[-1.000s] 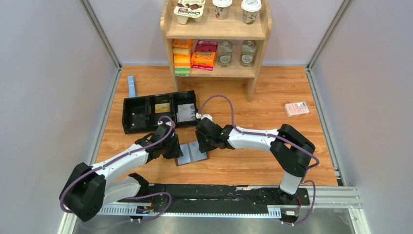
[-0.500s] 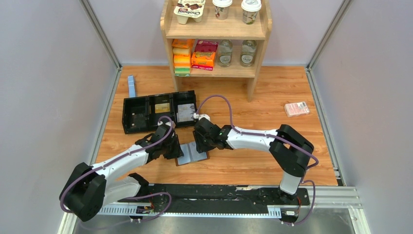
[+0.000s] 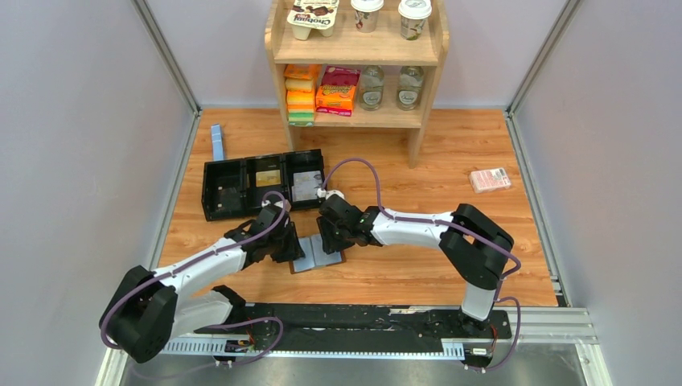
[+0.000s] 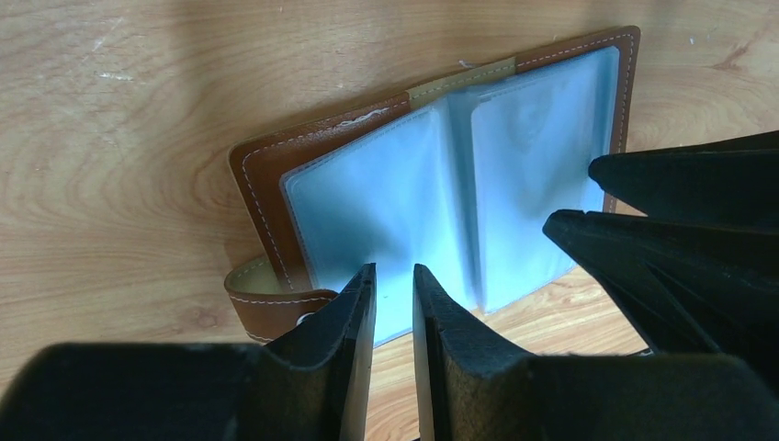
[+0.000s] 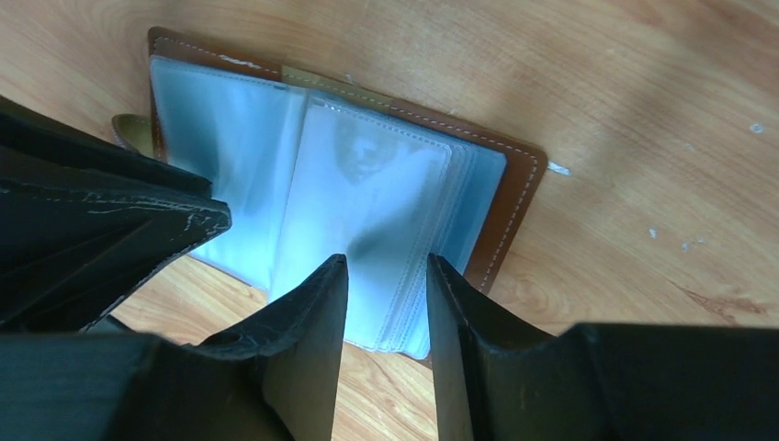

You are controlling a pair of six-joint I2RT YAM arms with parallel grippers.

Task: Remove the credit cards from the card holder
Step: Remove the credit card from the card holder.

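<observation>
1 card holder [image 3: 320, 257], 1 black tray [image 3: 223, 191], 2 cups [image 3: 367, 14], 2 jars [image 3: 371, 87], 1 pink pkt [image 3: 490, 179], 1 blue strip [image 3: 217, 141]

Lab robot cell: grey partition walls [image 3: 80, 121], mock shop shelf [image 3: 358, 57] with snacks [image 3: 336, 98].

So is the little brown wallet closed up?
No, the card holder lies spread open on the wooden table, with its blue plastic pockets facing up.

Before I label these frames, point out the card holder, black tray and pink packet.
card holder [image 4: 386, 202], left wrist view, left clear sleeve
black tray [image 3: 223, 191], top view, left compartment
pink packet [image 3: 490, 179], top view, centre
</observation>
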